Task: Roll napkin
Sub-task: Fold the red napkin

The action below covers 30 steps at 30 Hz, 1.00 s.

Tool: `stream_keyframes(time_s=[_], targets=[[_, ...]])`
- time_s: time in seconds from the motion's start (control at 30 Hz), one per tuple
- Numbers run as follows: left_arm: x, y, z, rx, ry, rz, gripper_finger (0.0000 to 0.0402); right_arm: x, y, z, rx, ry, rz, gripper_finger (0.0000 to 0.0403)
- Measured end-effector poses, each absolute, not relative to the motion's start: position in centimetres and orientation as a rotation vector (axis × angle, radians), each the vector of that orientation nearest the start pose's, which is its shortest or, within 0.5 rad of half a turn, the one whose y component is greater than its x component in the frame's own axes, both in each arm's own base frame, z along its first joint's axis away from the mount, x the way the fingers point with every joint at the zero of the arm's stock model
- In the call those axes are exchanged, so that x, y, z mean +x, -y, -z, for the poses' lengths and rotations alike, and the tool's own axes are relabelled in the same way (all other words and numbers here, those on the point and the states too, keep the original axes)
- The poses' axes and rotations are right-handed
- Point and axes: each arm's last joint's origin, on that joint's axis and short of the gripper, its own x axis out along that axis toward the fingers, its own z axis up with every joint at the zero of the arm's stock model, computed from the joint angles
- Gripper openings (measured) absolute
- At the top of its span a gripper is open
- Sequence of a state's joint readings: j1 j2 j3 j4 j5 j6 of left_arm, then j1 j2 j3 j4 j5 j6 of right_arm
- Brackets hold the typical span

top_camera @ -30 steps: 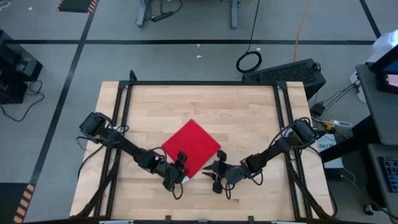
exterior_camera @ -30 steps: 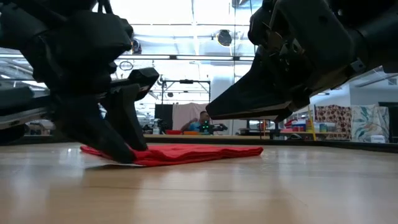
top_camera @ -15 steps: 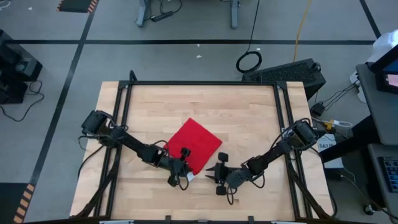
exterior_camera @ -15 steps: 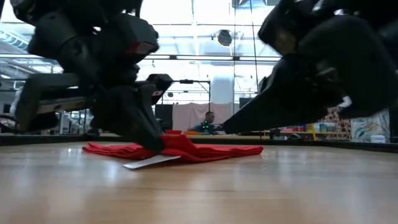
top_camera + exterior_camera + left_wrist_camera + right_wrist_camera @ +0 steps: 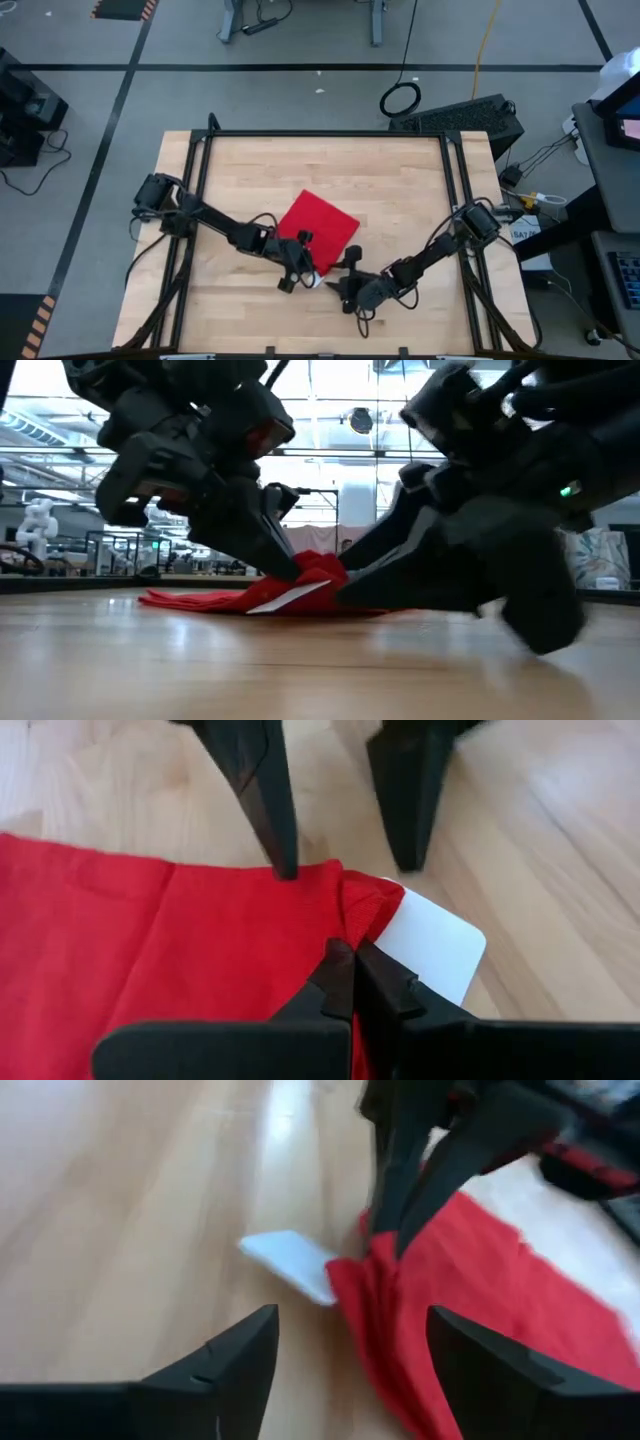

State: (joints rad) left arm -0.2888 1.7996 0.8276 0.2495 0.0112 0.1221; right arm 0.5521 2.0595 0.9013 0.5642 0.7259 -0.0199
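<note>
My left gripper (image 5: pixel 345 982) is clenched on the napkin (image 5: pixel 318 227) corner beside its white tag (image 5: pixel 430 945), my right gripper (image 5: pixel 345 1345) is released nearby, so next I should probably turn this corner over to begin the roll.

Left end effector (image 5: pixel 345 982) pinched and lifted the napkin (image 5: pixel 318 228) corner; right end effector (image 5: pixel 350 1342) spread

The napkin (image 5: pixel 318 226) is bright red, plain, with no pattern. At its lifted corner there is a small white tag (image 5: pixel 430 942). The counter (image 5: pixel 390 180) is light wood with pale brown grain lines, inside a black frame (image 5: pixel 320 133). Both arms are black, and so are the left pincer (image 5: pixel 303 270) and the right pincer (image 5: pixel 338 280). The floor (image 5: pixel 300 95) is grey with black lines.
</note>
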Motion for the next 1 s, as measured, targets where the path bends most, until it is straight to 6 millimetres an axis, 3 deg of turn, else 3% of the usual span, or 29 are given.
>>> stream_keyframes(time_s=[0.27,0.6,1.0], targets=[[32.7,9.3,-12.8,0.158,-0.715,0.345,0.0001,34.6,-18.8,-8.5,-0.467,-0.484,0.258,0.0240],[32.7,9.3,-12.8,0.157,-0.713,0.347,0.0001,34.7,-18.5,-8.3,-0.445,-0.512,0.269,0.0171],[32.6,9.4,-12.8,0.133,-0.715,0.361,0.0001,35.0,-18.0,-8.2,-0.436,-0.518,0.253,0.0155]])
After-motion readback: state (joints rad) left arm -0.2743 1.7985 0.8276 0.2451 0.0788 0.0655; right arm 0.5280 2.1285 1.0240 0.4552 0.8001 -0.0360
